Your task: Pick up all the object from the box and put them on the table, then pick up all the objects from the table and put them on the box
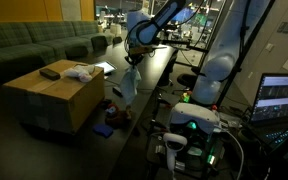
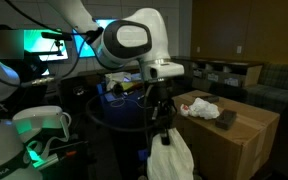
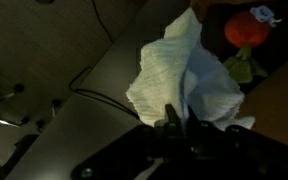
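Gripper (image 2: 163,136) is nearly shut on a white cloth (image 2: 170,160), pinching it at the top edge; a small gap remains between the jaws. The cloth is off the box (image 2: 246,140) and hangs in the air just beside it, on the side facing the table (image 1: 160,66). It hangs lower than the box top and touches neither.

Handling, as a guess: light, soft and floppy, not fragile. It sags and swings, so a pinch on a bunched fold should hold better than a thin single edge. In the wrist view the cloth (image 3: 184,80) spreads wide below the grip, so a loose corner could catch on the box.

Orientation: long axis is vertical, with the pinched end up and the loose bulk pointing down.

On the box top there is another white cloth (image 2: 198,107) and a dark block (image 2: 227,118). A red thing (image 3: 246,30) lies beyond the hanging cloth, and I can't tell what it rests on.
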You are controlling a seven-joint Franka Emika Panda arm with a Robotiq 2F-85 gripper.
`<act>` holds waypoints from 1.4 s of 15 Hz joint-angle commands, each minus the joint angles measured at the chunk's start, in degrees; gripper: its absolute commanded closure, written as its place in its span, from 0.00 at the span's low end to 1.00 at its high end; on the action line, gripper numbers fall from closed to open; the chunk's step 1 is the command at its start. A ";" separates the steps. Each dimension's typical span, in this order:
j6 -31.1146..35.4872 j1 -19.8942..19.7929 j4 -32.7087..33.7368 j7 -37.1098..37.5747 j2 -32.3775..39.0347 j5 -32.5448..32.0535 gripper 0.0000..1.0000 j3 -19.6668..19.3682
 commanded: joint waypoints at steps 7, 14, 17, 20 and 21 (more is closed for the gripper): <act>14.66 0.41 8.47 -0.73 25.67 3.04 0.90 -8.52; 12.52 3.56 15.64 -5.10 37.89 15.50 0.69 -9.44; 12.76 6.16 15.07 -5.31 38.70 17.14 0.49 -11.22; 13.65 9.10 14.47 -4.87 38.30 16.45 0.26 -13.61; 14.19 10.26 14.36 -4.66 38.04 15.87 0.19 -14.51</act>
